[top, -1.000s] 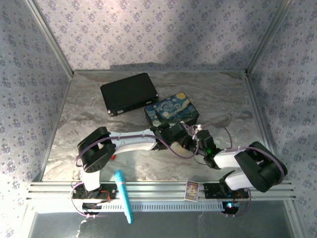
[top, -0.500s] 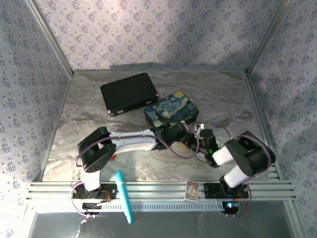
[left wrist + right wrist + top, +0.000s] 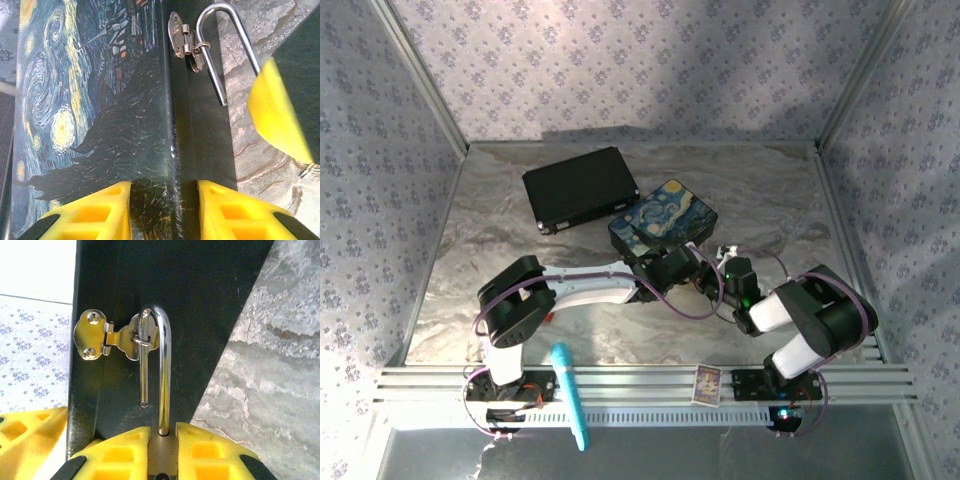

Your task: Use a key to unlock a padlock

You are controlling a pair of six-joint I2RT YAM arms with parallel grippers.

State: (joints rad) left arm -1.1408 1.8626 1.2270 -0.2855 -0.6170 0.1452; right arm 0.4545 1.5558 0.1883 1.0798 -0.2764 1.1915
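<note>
Now right claw (image 3: 162, 439) clamped shut on padlock (image 3: 163, 457), shackle (image 3: 163, 360) open, hooked through painted box (image 3: 90, 110) hasp (image 3: 112, 340); left claw (image 3: 164, 192) straddled box edge, grip unclear

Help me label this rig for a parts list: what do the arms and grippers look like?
Both the left arm and right arm have white links between black joints, with purple cables looped alongside. A green light glows on the right arm. The left gripper and right gripper have yellow fingers with hollow moulded cells on black bases.
</note>
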